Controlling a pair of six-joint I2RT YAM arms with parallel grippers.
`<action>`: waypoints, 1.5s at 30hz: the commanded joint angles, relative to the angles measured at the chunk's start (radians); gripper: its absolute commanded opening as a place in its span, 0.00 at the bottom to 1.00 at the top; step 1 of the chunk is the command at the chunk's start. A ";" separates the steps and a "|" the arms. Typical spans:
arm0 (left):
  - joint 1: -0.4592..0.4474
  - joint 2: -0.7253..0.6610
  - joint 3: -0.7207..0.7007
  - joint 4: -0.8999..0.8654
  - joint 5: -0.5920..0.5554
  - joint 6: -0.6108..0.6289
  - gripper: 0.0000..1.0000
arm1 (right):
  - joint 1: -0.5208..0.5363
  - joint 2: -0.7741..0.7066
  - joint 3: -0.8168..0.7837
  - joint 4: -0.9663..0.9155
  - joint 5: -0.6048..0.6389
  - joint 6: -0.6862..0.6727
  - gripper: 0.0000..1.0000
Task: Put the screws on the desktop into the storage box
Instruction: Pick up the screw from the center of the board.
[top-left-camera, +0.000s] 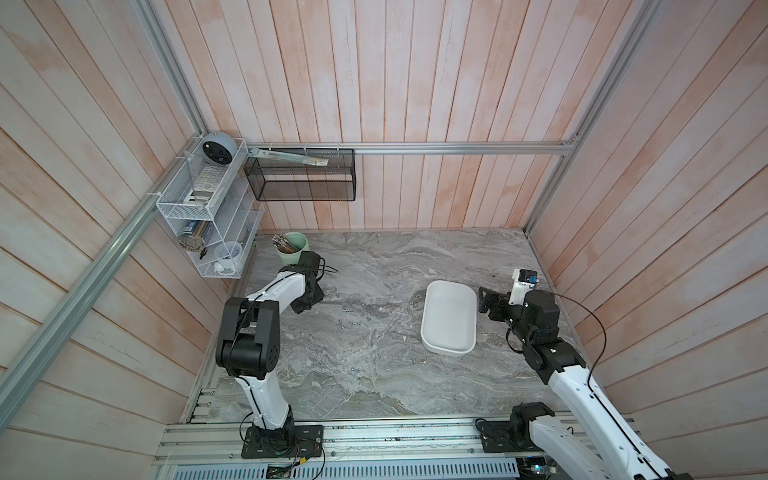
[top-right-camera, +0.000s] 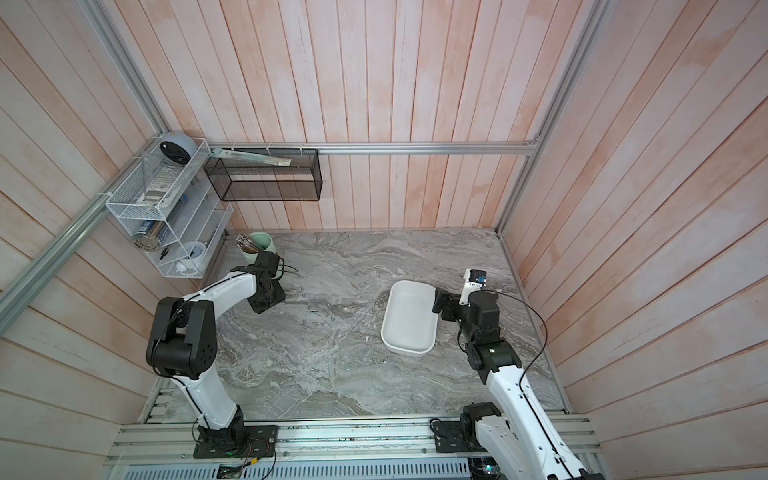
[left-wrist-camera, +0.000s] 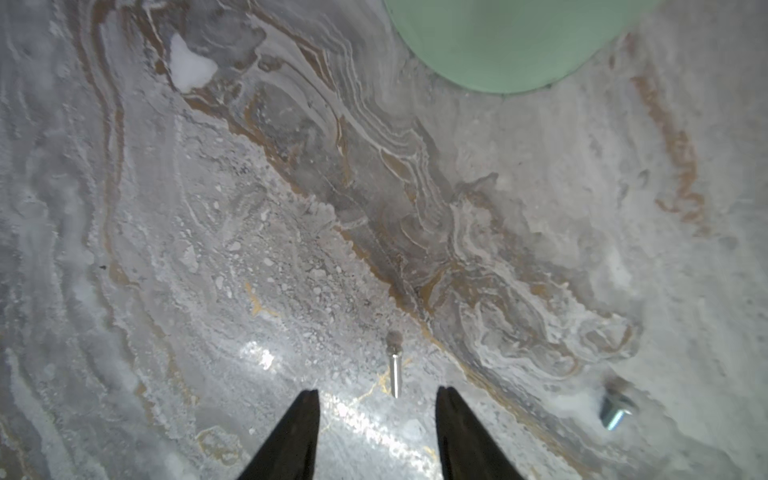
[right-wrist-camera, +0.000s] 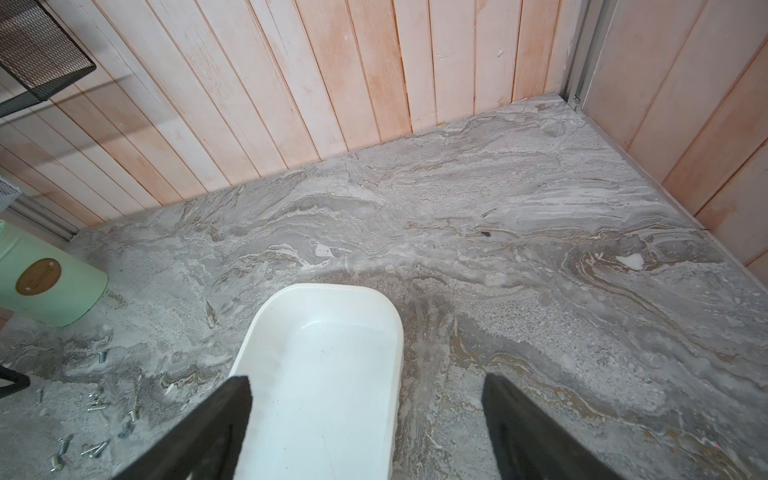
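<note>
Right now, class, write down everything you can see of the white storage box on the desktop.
The storage box is a shallow white tub, plastic by its look, rectangular with rounded corners and a smooth rim. It stands upright and empty on the grey marbled desktop. The open right gripper is at one long side; whether it touches cannot be told.

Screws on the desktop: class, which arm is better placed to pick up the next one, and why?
Left. The left claw hangs low over a screw lying just beyond its tips; the right claw sits at the storage box, farther away.
</note>
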 joint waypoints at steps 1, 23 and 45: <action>-0.001 0.020 -0.006 0.012 0.020 -0.012 0.49 | 0.002 0.006 -0.007 0.004 0.007 0.006 0.93; 0.007 0.083 -0.037 0.069 0.070 -0.006 0.25 | 0.000 0.017 -0.004 -0.008 0.030 0.013 0.94; 0.008 0.034 -0.085 0.104 0.119 0.016 0.00 | 0.000 0.037 -0.008 -0.005 0.029 0.020 0.94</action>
